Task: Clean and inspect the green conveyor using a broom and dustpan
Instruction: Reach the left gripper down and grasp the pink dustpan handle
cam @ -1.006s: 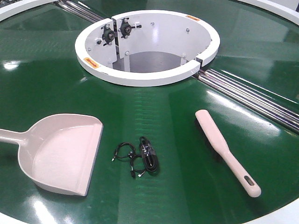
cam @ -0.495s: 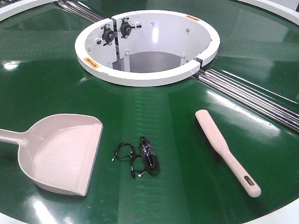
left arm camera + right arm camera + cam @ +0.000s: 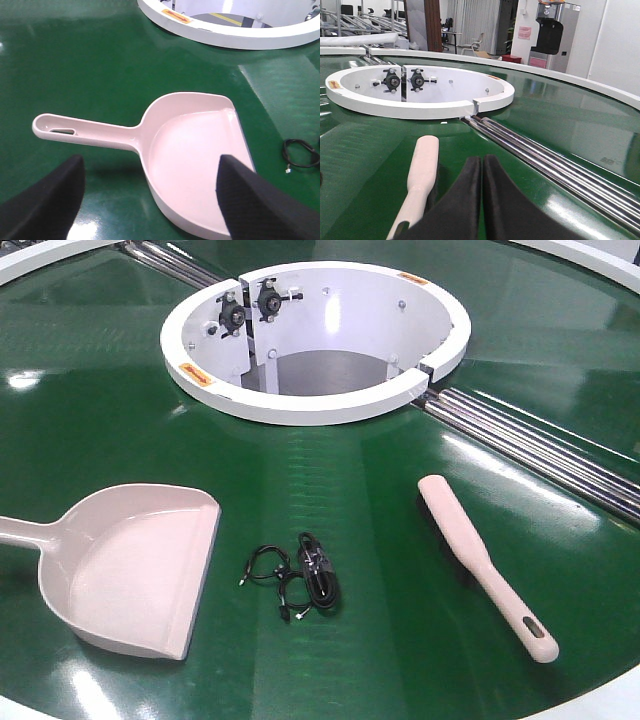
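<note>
The green conveyor (image 3: 350, 475) fills the front view. On it the pale dustpan (image 3: 135, 570) lies at the left with its lip facing right, and the broom (image 3: 480, 555) lies at the right, handle toward the near edge. Neither gripper shows in the front view. In the left wrist view my left gripper (image 3: 150, 162) hovers open above the dustpan (image 3: 195, 150), near where its handle (image 3: 85, 131) meets the pan; nothing sits between the fingers. In the right wrist view my right gripper (image 3: 481, 160) is shut and empty, just right of the broom (image 3: 422, 165).
A coiled black cable (image 3: 305, 580) lies between dustpan and broom, and its end shows at the right edge of the left wrist view (image 3: 300, 156). The white central ring (image 3: 315, 400) sits behind. Steel roller strips (image 3: 540, 450) run to the right past the broom.
</note>
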You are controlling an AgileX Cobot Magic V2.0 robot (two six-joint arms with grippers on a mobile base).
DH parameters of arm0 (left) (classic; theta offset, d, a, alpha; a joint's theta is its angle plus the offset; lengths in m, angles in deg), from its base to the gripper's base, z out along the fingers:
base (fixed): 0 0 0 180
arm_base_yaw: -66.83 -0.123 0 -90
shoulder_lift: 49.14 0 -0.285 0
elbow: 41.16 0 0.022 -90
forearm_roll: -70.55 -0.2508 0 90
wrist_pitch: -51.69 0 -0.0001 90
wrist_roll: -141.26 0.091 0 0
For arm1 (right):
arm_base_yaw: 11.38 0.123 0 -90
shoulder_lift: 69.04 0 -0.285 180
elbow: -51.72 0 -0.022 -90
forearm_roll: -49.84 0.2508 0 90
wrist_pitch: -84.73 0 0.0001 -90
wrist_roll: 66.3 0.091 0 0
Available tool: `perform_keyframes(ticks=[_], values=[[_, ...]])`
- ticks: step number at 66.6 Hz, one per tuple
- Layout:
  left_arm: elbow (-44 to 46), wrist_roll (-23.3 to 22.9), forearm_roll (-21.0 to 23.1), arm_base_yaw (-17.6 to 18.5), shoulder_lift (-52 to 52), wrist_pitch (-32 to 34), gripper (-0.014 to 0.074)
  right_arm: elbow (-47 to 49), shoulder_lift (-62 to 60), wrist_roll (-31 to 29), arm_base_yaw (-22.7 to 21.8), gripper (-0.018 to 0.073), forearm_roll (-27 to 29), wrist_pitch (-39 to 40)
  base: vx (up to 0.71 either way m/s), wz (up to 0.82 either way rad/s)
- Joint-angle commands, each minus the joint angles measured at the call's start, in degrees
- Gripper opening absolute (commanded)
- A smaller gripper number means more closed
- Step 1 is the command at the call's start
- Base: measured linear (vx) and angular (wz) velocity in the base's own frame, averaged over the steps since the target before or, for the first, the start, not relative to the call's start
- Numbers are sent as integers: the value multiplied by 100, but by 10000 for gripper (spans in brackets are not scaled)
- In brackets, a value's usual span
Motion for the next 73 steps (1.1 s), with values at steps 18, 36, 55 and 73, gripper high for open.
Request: perform_keyframes(ticks=[18, 36, 55, 73], values=[[2146, 1604, -608, 0, -1113, -1454, 534, -14, -59, -2, -36, -8, -5, 424, 0, 0], [3976, 4359, -458, 0, -3216, -2689, 534, -14, -59, -2, -36, -8, -5, 424, 0, 0], [4075, 6255, -786, 0, -4227, -2783, 534, -14, -59, -2, -36, -8, -5, 424, 0, 0], [4080, 7042, -867, 0, -4907, -2927, 534, -14, -59, -2, -36, -8, -5, 424, 0, 0]])
